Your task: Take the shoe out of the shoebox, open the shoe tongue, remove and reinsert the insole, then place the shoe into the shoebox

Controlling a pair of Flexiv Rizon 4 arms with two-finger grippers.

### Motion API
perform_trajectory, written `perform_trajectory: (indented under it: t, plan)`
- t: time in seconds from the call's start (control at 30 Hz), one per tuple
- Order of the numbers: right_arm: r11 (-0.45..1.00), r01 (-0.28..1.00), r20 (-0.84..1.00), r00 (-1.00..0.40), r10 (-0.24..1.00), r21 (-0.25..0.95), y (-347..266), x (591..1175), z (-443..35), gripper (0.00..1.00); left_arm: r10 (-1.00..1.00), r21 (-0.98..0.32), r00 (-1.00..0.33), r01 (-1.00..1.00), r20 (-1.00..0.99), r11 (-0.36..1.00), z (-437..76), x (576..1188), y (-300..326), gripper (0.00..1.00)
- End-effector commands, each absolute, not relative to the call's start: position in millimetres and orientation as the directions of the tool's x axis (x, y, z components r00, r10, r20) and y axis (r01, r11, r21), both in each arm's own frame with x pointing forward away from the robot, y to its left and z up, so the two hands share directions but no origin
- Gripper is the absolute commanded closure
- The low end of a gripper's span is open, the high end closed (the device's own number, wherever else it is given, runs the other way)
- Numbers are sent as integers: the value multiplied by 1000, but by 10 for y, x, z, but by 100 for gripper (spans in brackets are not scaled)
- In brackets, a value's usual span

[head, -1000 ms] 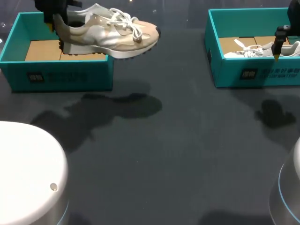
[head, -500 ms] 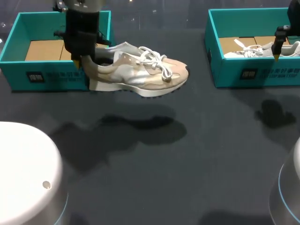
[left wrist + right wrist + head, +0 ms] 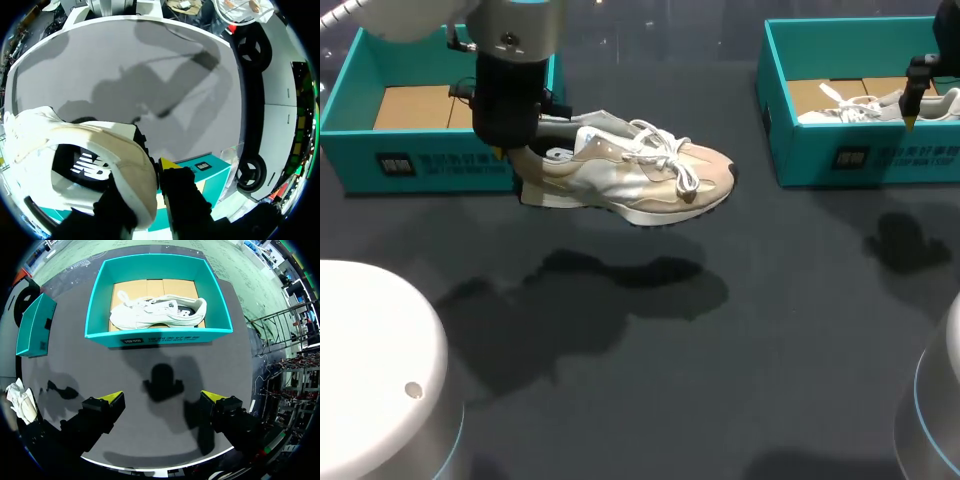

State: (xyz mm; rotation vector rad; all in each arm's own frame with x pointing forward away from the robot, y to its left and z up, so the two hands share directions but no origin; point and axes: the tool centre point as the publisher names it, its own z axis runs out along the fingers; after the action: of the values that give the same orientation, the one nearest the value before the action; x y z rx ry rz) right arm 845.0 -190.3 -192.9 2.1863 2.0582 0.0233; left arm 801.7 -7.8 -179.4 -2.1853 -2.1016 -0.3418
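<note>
Left hand (image 3: pixel 147 181) clamping shoe (image 3: pixel 640 180) heel (seemingly), airborne

The shoe (image 3: pixel 640 180) is a patchwork of beige, cream and pale silver-grey panels, with white laces and a white midsole over a dark outsole edge. Its insole (image 3: pixel 85 165) is black with a white mark. The left shoebox (image 3: pixel 430 168) and the right shoebox (image 3: pixel 865 160) are both teal, each with a plain brown cardboard floor and a small dark label on the front wall. The second shoe (image 3: pixel 159 312) is white. The table (image 3: pixel 740 380) is dark grey. My right gripper (image 3: pixel 162 401) and my left gripper (image 3: pixel 150 172) are black, tipped in yellow.
</note>
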Motion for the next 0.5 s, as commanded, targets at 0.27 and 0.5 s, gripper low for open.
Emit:
perform_trajectory:
  t: [0.27, 0.5]
  plan:
    - [-56, 992, -84, 65, 994, 112, -1902, 8446, -1931, 0, 974, 93, 41, 994, 223, -63, -2151, 7578, -320, 100]
    - [-56, 992, -84, 65, 994, 112, -1902, 8446, -1931, 0, 966, 79, 30, 995, 258, -52, -2436, 7413, -530, 100]
